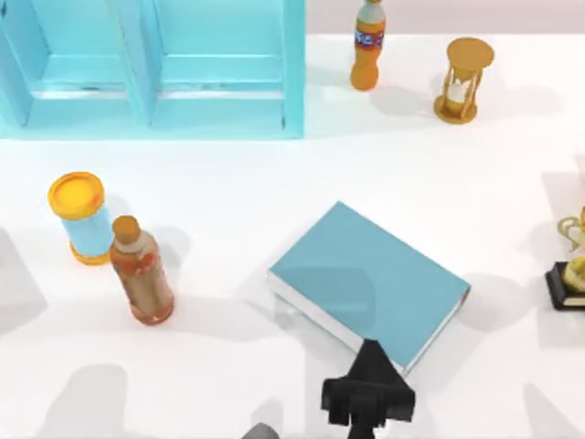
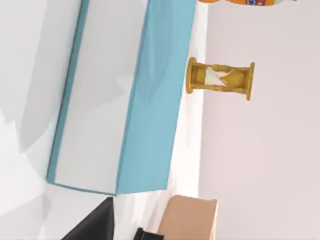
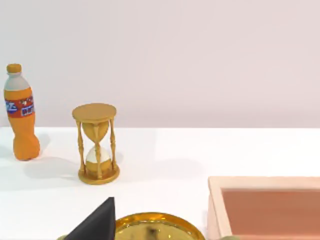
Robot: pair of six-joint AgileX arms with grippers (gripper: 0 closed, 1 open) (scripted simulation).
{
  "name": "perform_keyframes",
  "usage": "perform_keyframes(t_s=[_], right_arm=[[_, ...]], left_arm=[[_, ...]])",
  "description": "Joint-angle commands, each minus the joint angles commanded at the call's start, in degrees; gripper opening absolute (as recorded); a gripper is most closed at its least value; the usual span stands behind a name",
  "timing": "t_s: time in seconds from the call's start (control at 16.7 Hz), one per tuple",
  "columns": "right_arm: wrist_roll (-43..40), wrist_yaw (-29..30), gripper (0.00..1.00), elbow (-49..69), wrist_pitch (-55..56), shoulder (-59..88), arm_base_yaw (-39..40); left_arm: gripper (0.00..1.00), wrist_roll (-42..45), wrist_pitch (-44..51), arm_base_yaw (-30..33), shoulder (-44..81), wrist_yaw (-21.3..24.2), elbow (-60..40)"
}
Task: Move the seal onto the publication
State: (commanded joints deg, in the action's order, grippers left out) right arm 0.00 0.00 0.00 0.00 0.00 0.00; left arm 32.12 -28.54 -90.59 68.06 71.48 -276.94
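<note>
Our left gripper (image 1: pixel 369 402) hangs over the publication's (image 1: pixel 370 282) near edge; its fingers' state we cannot tell. The far orange bottle's (image 1: pixel 367 46) label is unreadable.

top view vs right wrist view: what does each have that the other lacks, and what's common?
Top view adds: teal book, light blue cabinet, orange-lidded can, brown bottle, gold trophy at the table's right edge, and a dark end effector at the book's near corner. Right wrist view adds: a tan-pink tray and a gold round rim close to the camera, possibly the trophy's. Shared: orange soda bottle and hourglass, upright at the table's far side.
</note>
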Motion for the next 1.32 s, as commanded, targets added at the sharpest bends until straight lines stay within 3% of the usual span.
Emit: perform_keyframes(t_s=[0.36, 0.66, 0.96, 1.32], right_arm=[[0.0, 0.0, 1.0, 0.0, 0.0, 0.0, 0.0], [0.0, 0.0, 1.0, 0.0, 0.0, 0.0, 0.0], [0.0, 0.0, 1.0, 0.0, 0.0, 0.0, 0.0], [0.0, 0.0, 1.0, 0.0, 0.0, 0.0, 0.0]], left_arm=[[1.0, -0.15, 0.69, 0.96, -1.44, -1.1, 3.04], [1.0, -1.73, 3.94, 7.48, -7.54, -6.53, 20.02], [1.0, -5.03, 8.62, 18.03, -17.41, -15.7, 51.92], [1.0, -10.88, 13.96, 33.23, -31.18, -29.4, 107.26]])
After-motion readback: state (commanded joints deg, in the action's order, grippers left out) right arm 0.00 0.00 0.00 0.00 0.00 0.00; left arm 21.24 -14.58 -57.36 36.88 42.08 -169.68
